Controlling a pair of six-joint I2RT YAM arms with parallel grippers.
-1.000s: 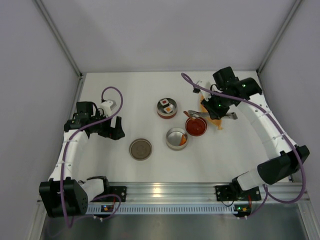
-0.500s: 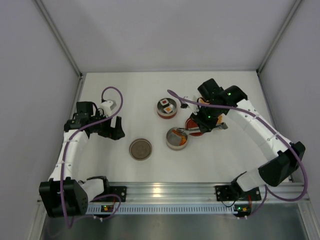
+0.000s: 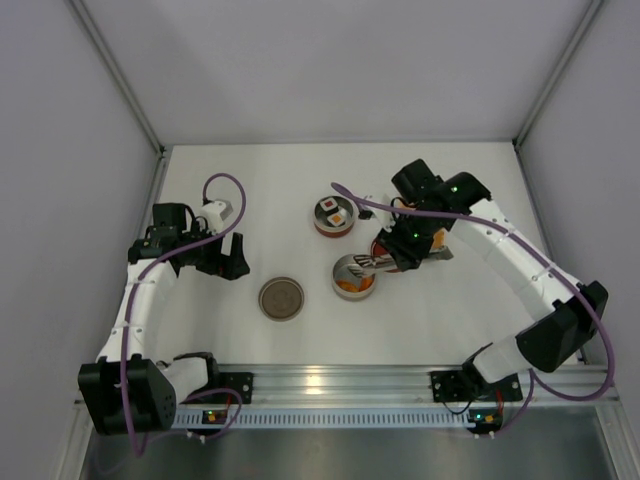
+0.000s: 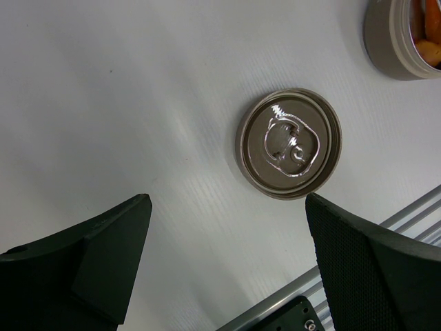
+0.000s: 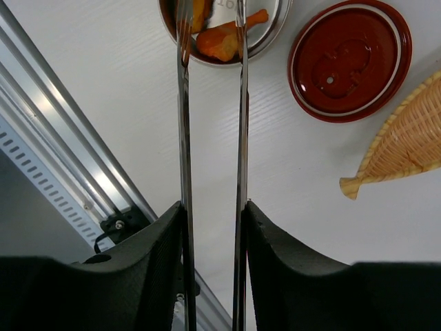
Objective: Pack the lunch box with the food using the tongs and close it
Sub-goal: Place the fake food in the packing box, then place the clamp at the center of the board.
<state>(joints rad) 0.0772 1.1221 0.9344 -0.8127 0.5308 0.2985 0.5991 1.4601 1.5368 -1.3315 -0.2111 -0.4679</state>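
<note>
While the right gripper (image 5: 212, 207) is clamped on the handle end of the tongs (image 5: 183, 124), the two slim metal arms run out from between its fingers side by side, with a narrow gap between them. Their tips reach over the open silver tin (image 4: 380, 38) near the middle of the tabletop (image 3: 450, 190). Orange chunks (image 5: 222, 41) lie in that tin, and one of them sits between the tong tips; whether the tips press on it cannot be told.

Just beside the tin, on the right arm's side, a round red lid (image 5: 350, 61) lies flat. Beyond it, the tail end of a woven orange boat-shaped tray (image 5: 406, 141) shows in the right wrist view. Farther back on the tabletop stands a second round tin (image 3: 334, 233) with a white block (image 3: 331, 208) with a dark and red top inside it, next to a small orange piece. The metal rail (image 5: 76, 138) at the near edge of the tabletop runs below the tongs in the right wrist view.

Well apart on the left side, the left gripper (image 4: 227, 203) hangs above the tabletop with its fingers spread wide and nothing between them. Ahead of it a flat grey metal lid (image 4: 289, 143) with a pull tab rests on the tabletop, near the silver tin but not touching it.
</note>
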